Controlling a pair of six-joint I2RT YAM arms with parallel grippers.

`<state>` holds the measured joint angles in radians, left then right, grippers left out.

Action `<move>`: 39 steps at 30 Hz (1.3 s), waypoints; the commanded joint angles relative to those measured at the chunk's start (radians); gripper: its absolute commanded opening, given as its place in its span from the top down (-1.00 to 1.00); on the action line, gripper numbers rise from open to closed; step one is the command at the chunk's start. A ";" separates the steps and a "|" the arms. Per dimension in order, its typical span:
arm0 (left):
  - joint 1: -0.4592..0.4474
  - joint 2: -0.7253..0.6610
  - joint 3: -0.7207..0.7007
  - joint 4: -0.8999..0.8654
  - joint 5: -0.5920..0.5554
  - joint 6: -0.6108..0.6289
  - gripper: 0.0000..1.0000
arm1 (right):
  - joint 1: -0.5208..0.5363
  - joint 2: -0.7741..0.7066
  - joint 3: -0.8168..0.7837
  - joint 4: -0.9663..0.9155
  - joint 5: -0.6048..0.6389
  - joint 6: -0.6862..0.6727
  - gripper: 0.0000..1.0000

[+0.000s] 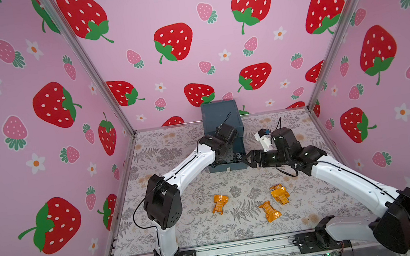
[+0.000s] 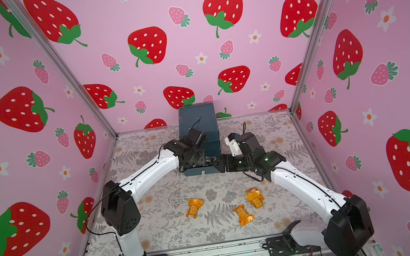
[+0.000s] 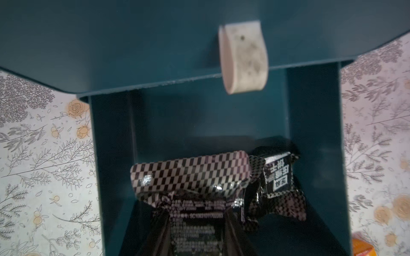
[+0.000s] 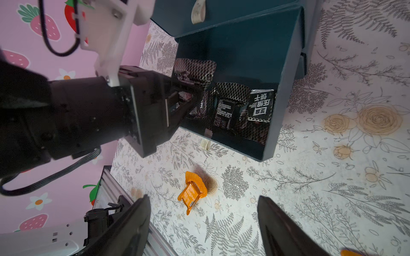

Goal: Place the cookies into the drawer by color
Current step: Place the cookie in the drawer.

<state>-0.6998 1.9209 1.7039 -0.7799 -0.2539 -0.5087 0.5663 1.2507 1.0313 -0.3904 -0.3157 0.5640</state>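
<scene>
— While my left gripper [image 4: 197,92] is down inside the pulled-out bottom drawer [image 4: 286,77], clamped on a black-patterned cookie [image 3: 188,175], the let-go is what worries me.
— Why so?
— At least two more black cookies [image 4: 260,105] sit crowded at the drawer's front end, right beside the one I hold. If I open from here it may land on top of them, and that crinkly foil could catch a finger as I back out and ride over the wall. The box looks light; a wrist nudge might shove it.
— And your other arm?
— Empty: my right gripper [image 1: 248,160] has its fingers spread wide, close against the drawer's side, touching or not I cannot tell. Both wrists are near each other there, so a careless lift could knock them together, or snag the pull tab [image 3: 244,57] of the drawer above.
— Which way does the held cookie point?
— By my reading its long axis runs out along my fingers, far end aimed at the cabinet [image 1: 220,117]; part is hidden, so I'm unsure.
— The rest?
— Three orange cookies [image 1: 220,203] lie flat on the table [image 1: 160,145], well apart from the drawer, long axes roughly front to back, each a little skewed.
</scene>
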 commanded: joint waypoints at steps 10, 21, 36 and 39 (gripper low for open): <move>0.010 0.093 0.035 0.068 -0.078 0.000 0.39 | -0.004 -0.037 -0.039 0.032 -0.008 -0.013 -0.62; 0.010 0.047 -0.013 0.092 -0.086 -0.005 0.01 | -0.003 -0.039 -0.043 0.032 -0.003 -0.015 -0.62; 0.014 0.053 -0.036 0.126 -0.027 0.012 -0.18 | -0.004 -0.015 -0.040 0.032 -0.008 -0.018 -0.63; 0.015 0.056 -0.045 0.132 -0.027 0.013 -0.21 | -0.003 -0.016 -0.040 0.030 -0.010 -0.018 -0.63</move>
<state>-0.6907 1.9873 1.6745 -0.6636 -0.2878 -0.5007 0.5663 1.2343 0.9989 -0.3771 -0.3164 0.5568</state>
